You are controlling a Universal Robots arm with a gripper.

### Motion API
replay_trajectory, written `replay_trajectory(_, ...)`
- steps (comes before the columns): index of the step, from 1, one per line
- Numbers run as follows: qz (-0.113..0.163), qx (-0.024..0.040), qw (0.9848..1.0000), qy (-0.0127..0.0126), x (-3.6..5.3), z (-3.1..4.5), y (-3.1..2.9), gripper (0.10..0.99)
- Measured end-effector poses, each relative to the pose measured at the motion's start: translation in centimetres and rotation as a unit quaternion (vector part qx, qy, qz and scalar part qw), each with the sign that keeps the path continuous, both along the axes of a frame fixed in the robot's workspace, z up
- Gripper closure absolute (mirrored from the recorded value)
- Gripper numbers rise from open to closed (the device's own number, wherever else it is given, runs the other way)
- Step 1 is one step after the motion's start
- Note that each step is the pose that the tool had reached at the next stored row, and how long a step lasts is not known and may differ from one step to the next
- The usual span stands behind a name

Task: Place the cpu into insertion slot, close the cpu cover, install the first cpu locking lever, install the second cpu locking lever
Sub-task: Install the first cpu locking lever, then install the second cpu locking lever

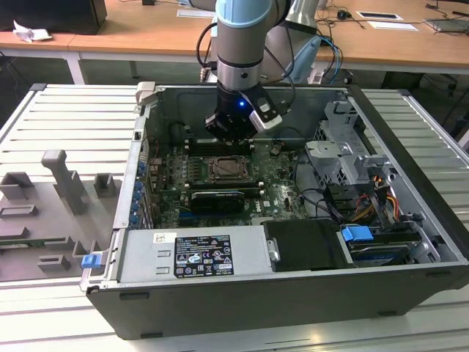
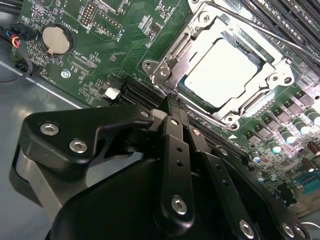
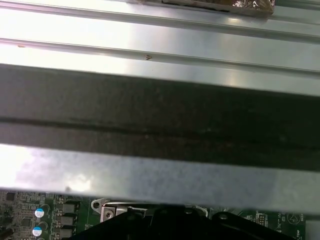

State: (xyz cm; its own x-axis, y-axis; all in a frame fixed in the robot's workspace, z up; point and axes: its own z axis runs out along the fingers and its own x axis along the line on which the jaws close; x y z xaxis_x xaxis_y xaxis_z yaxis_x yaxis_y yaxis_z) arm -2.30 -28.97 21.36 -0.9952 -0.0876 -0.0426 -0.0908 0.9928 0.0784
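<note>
Computer case (image 1: 220,293): lying open on a ribbed metal tabletop (image 1: 58,117), its green circuit board (image 1: 278,192) facing up.

Insertion slot (image 1: 231,170): sitting near the centre of the board in the exterior view; in the second wrist view it is showing as a silvery-rimmed socket (image 2: 225,70).

Cpu (image 2: 222,67): resting flat inside the slot, its pale metal top showing through the cut-out.

Cpu cover (image 2: 176,47): lying down over the chip, framing it on all sides.

Locking lever (image 2: 265,31): a thin metal rod running along the socket's edge, toward 1 o'clock from the chip in the second wrist view; whether it is latched cannot be told.

Pincer (image 1: 233,132): hanging above the board, at 12 o'clock of the slot in the exterior view. In the second wrist view its black fingers (image 2: 176,131) are lying pressed together, pinching nothing, with the tip just short of the socket's near corner.

Coin battery (image 2: 56,40): sitting on the board well apart from the socket.

Grey holders (image 1: 69,180): standing on the tabletop at 9 o'clock of the case.
</note>
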Motion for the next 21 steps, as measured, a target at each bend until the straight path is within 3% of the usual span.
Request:
replay_trajectory(18, 0.0, 0.0, 1.0, 0.0, 0.0, 0.32, -0.29, 0.98)
replay_trajectory(21, -0.001, 0.0, 1.0, 0.0, 0.0, 0.32, -0.55, 0.98)
